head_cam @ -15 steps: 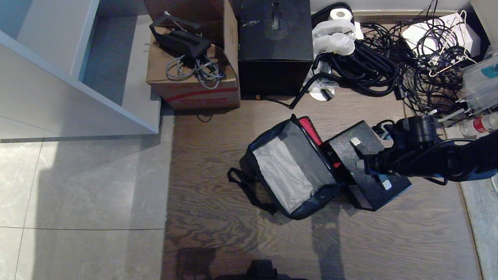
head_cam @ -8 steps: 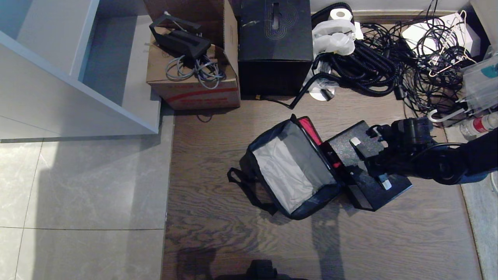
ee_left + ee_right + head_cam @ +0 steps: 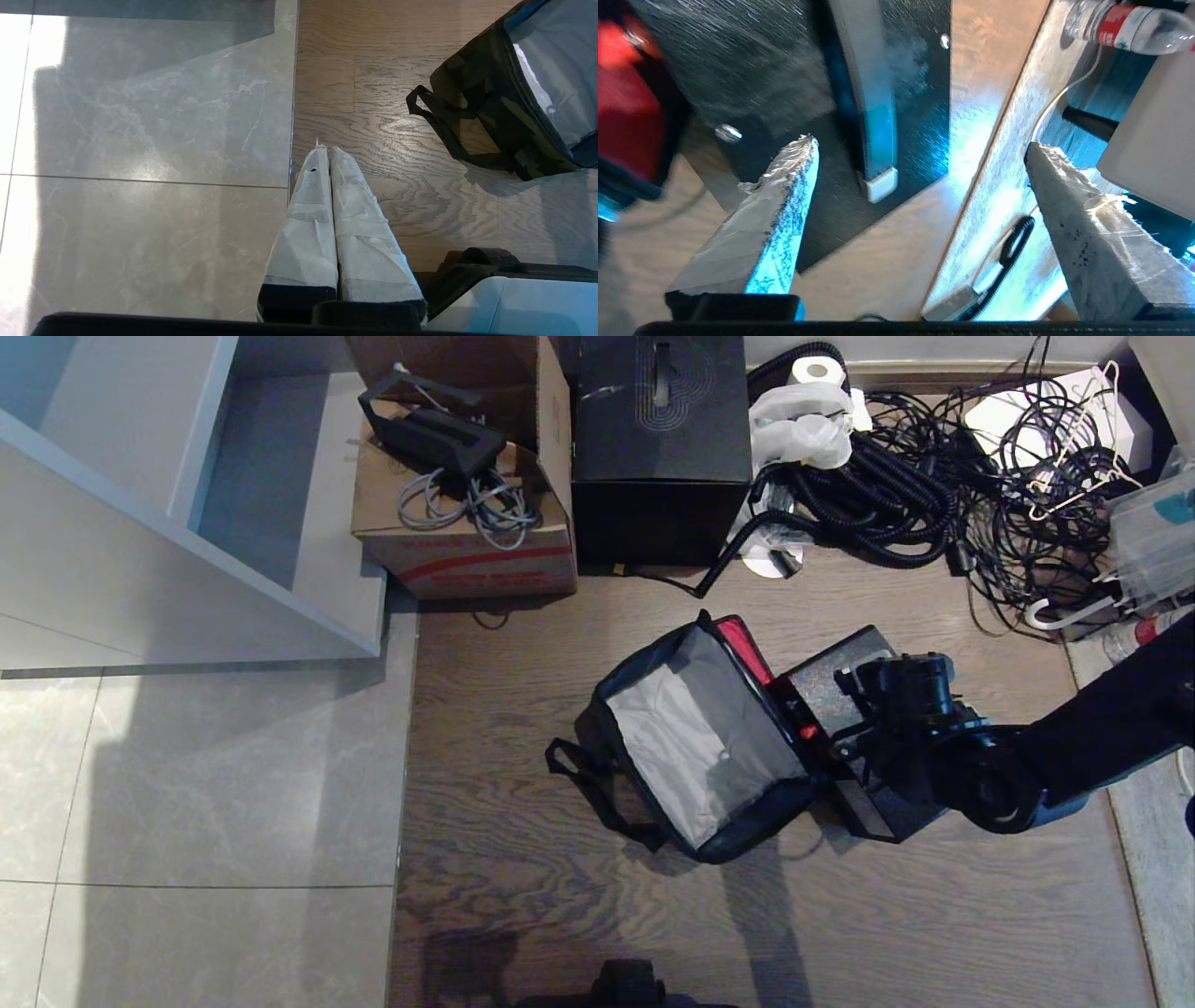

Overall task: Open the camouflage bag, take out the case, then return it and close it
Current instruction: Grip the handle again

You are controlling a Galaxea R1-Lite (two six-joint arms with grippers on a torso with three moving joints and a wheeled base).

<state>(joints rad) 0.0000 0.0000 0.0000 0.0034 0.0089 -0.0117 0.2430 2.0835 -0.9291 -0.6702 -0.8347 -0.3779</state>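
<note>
Lying open on the wood-grain floor, the boxy camouflage bag (image 3: 695,756) with black straps shows its grey lining and red lid underside. Touching the bag's lid side sits the black glittery rectangular case (image 3: 826,695), strap handle with silver ends on top. Above the case hangs the right gripper (image 3: 920,158), its taped fingers (image 3: 784,200) spread wide apart and holding nothing. Well apart from the bag, over the floor, the left gripper (image 3: 329,151) has its wrapped fingers pressed together.
</note>
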